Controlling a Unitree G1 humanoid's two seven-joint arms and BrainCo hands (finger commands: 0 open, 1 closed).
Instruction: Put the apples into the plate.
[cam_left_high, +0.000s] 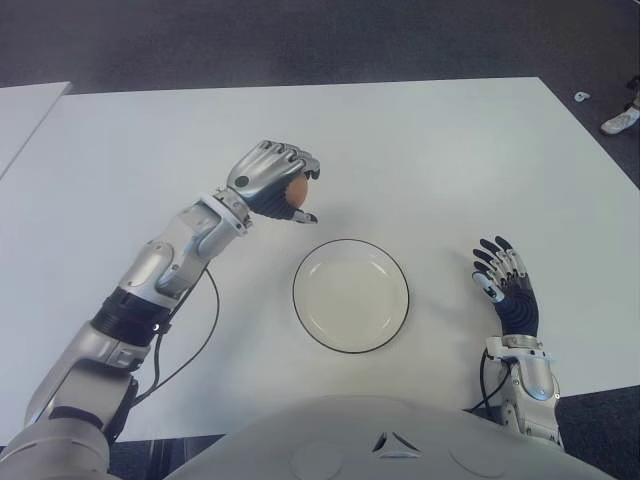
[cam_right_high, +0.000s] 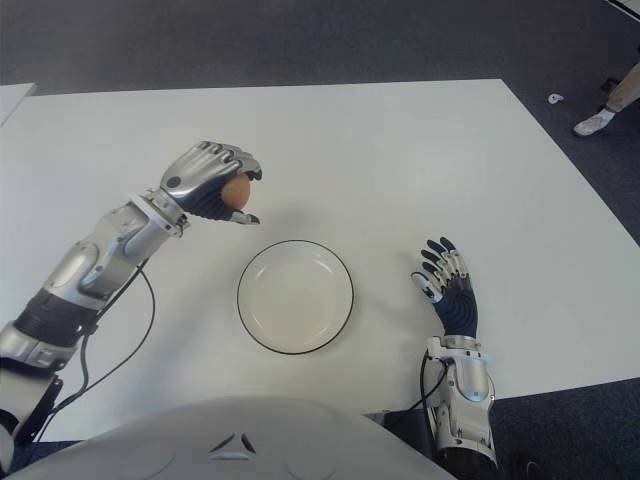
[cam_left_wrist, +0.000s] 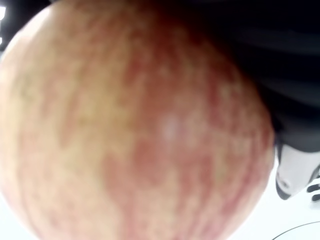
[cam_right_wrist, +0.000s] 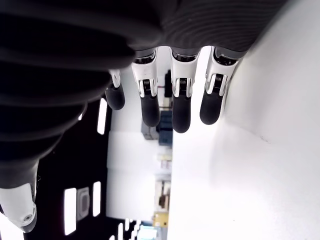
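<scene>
The left hand, fingers clamped around the apple, hovers at ten o'clock off the empty plate and should travel over its centre, then lower before releasing (right hand idle, fingers spread, at three o'clock).

Place: a lab or test room, by the look of it.
Work surface: a plain white table with a second white table just beside it.
Floor: dark grey carpet.
Bystander: a person's shoe at the far right edge.
</scene>
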